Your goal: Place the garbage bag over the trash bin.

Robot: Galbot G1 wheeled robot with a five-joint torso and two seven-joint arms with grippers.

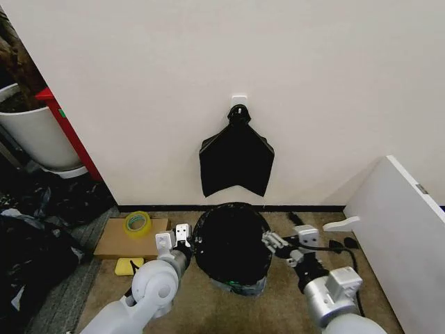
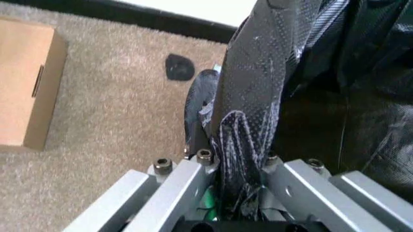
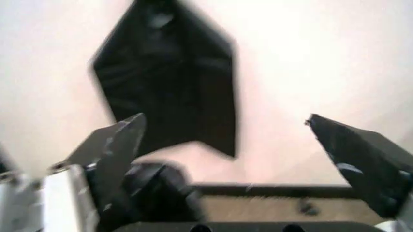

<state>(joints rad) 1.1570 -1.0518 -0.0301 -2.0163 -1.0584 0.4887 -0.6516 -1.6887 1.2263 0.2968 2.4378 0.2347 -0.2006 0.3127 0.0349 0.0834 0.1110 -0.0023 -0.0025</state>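
The glossy black garbage bag (image 1: 231, 243) stands open-mouthed on the carpet below the wall, draped over the trash bin. Of the bin, a pale strip shows at the base (image 1: 240, 285). My left gripper (image 1: 182, 236) is at the bag's left rim. In the left wrist view it (image 2: 235, 159) is shut on a crinkled fold of the bag (image 2: 258, 96). My right gripper (image 1: 274, 242) sits by the bag's right rim. In the right wrist view it (image 3: 226, 121) is open, with nothing between its fingers.
A flat black fan-shaped bundle (image 1: 236, 160) hangs from a wall hook above the bag. At the left lie a cardboard box (image 1: 111, 240) with a yellow tape roll (image 1: 138, 223) and a yellow sponge (image 1: 127, 265). A white board (image 1: 403, 229) leans at the right, cables (image 1: 334, 245) beside it.
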